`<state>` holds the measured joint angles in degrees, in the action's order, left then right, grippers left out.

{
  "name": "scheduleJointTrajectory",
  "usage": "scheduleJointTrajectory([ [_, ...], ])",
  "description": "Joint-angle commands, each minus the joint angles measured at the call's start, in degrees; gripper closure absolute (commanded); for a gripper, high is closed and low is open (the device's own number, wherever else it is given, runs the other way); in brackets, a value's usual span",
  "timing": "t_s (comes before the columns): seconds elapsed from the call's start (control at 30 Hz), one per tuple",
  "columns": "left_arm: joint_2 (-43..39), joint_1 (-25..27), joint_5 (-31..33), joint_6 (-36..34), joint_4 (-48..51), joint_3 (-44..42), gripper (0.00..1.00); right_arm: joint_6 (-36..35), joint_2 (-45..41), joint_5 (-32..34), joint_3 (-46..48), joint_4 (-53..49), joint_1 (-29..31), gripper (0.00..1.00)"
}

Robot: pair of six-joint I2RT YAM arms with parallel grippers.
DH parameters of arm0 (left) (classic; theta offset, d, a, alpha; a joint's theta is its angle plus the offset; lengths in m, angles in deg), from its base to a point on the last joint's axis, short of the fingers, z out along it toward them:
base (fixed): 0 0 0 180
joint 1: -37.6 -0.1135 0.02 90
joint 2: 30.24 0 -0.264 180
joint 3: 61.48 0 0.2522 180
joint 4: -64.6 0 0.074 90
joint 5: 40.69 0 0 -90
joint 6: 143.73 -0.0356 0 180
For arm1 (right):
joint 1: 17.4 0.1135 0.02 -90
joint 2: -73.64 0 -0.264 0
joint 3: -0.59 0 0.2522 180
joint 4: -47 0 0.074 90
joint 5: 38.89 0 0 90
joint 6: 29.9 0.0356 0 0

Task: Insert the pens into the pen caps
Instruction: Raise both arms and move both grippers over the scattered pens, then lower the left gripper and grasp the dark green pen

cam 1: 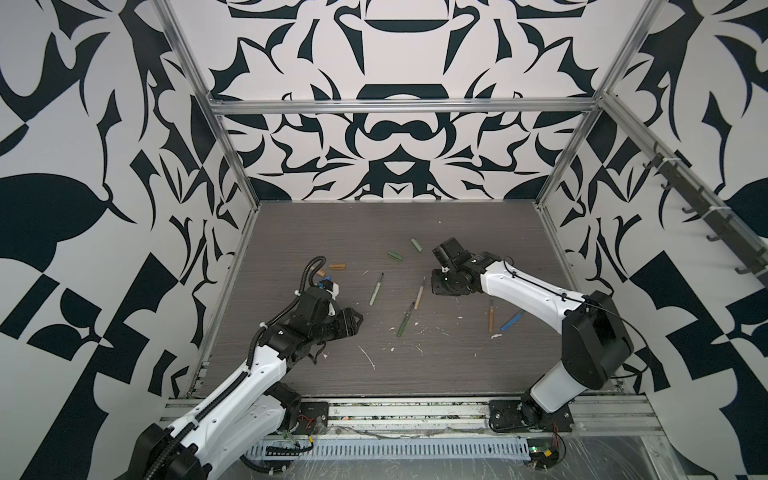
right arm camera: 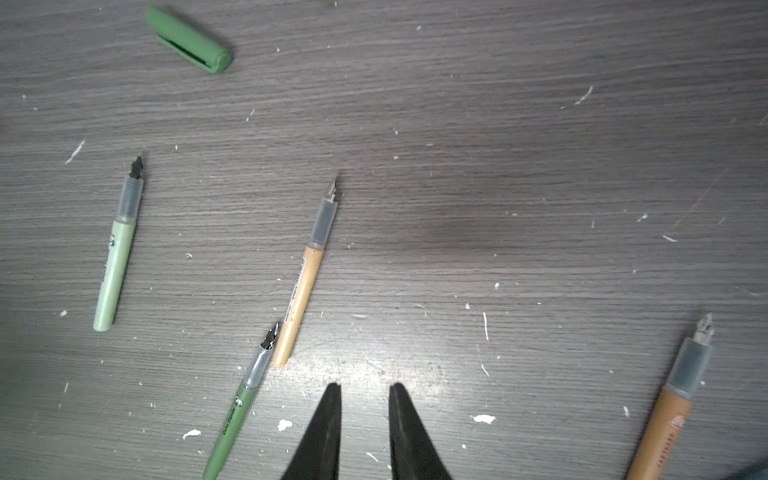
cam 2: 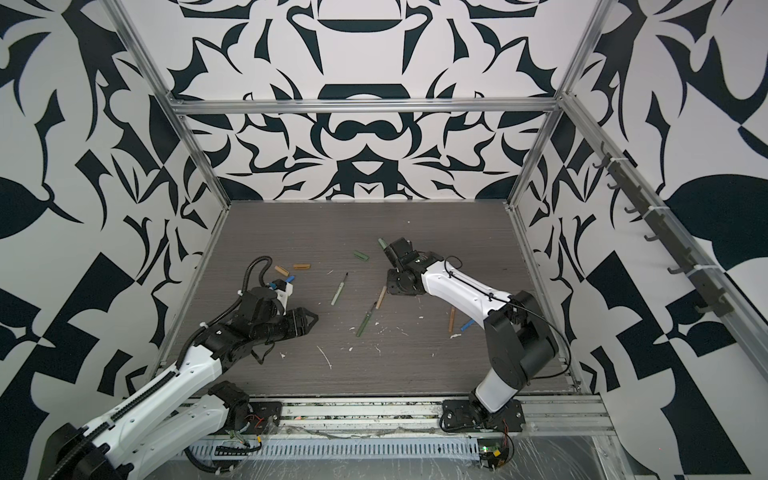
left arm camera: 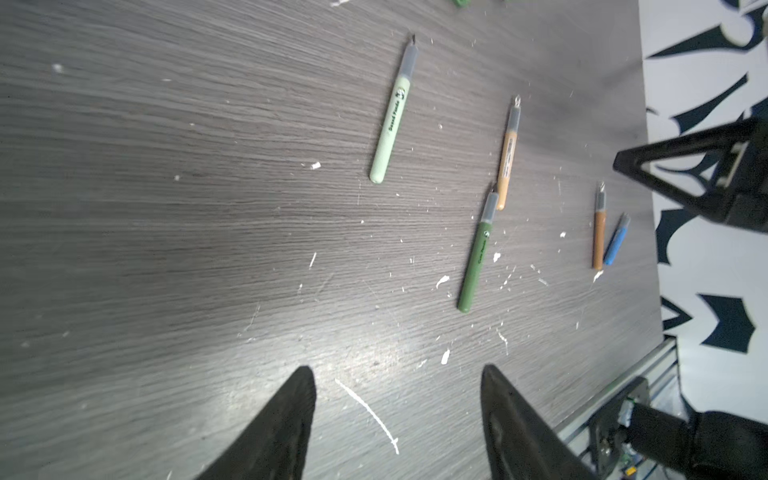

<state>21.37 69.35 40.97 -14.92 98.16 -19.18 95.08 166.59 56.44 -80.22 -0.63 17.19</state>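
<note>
Several uncapped pens lie mid-table: pale green pen (cam 1: 376, 289) (left arm camera: 392, 112), tan pen (cam 1: 420, 293) (right arm camera: 303, 286), dark green pen (cam 1: 406, 320) (right arm camera: 237, 411), orange-brown pen (cam 1: 491, 316) (right arm camera: 669, 407) and blue pen (cam 1: 511, 322) (left arm camera: 617, 243). Farther back lie the pen caps: green cap (cam 1: 395, 255) (right arm camera: 189, 41), pale green cap (cam 1: 417, 245), orange-brown cap (cam 1: 337, 266), tan cap (cam 1: 321, 273) and blue cap (cam 1: 328, 277). My left gripper (cam 1: 357, 320) (left arm camera: 398, 372) is open and empty, left of the pens. My right gripper (cam 1: 436, 289) (right arm camera: 365, 386) hangs beside the tan pen, jaws slightly apart, holding nothing.
White flecks and a curved white strip (cam 1: 368, 357) litter the dark wood-grain table (cam 1: 332, 374). Patterned walls close in the left, back and right. An aluminium rail (cam 1: 415, 409) with the arm bases runs along the front edge.
</note>
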Motion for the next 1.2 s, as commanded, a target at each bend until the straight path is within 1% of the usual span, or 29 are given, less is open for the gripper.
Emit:
scheduleJointTrajectory([
  [0.0, 3.88, 4.29, -1.16, -1.24, -0.79, 2.29, 0.41, 0.97, -1.43, 2.32, -2.44, -0.69, 0.18, 0.76],
  [0.1, 8.65, 10.96, 4.29, -3.55, 2.24, 6.58, 0.45, 0.51, -2.44, 2.12, -1.46, -0.76, 0.19, 0.77],
  [0.2, 15.55, 16.43, 8.47, -6.27, 6.28, 12.38, 0.46, 0.52, -4.23, 2.59, 0.20, -0.53, 0.13, 0.77],
  [0.27, 20.66, 19.14, 10.53, -8.42, 9.51, 16.98, 0.47, 0.26, -5.83, 3.08, 1.65, -0.54, 0.14, 0.77],
  [0.3, 24.61, 20.15, 11.66, -9.33, 11.19, 19.19, 0.47, 0.03, -6.61, 3.41, 2.32, -0.60, 0.17, 0.77],
  [0.4, 32.36, 22.39, 15.27, -10.87, 16.05, 26.27, 0.52, -0.09, -8.86, 4.18, 5.07, -0.27, 0.13, 0.77],
  [0.47, 36.01, 22.92, 16.57, -11.70, 17.58, 29.13, 0.52, 0.00, -10.30, 4.25, 7.54, 0.39, 0.19, 0.77],
  [0.6, 42.23, 23.43, 14.77, -14.33, 19.76, 34.76, 0.53, 0.17, -12.59, 4.55, 11.24, 1.22, 0.14, 0.77],
  [0.73, 46.91, 23.45, 14.17, -15.30, 21.16, 38.66, 0.61, -0.32, -13.93, 4.88, 13.25, 1.18, 0.21, 0.77],
  [0.83, 50.00, 23.54, 11.89, -15.71, 21.27, 40.34, 0.67, -0.83, -14.71, 5.21, 14.59, 1.24, 0.14, 0.77],
  [0.87, 51.03, 23.67, 11.44, -15.89, 21.63, 41.12, 0.67, -1.00, -14.90, 7.52, 14.98, 1.19, 0.17, 0.77],
  [1.0, 54.19, 24.74, 13.83, -16.01, 23.73, 44.07, 0.68, -1.51, -15.30, 8.55, 15.86, 1.35, 0.13, 0.78],
  [1.17, 56.92, 24.77, 15.16, -14.87, 23.88, 44.99, 0.72, -1.63, -15.96, 8.73, 16.76, 1.41, 0.20, 0.78],
])
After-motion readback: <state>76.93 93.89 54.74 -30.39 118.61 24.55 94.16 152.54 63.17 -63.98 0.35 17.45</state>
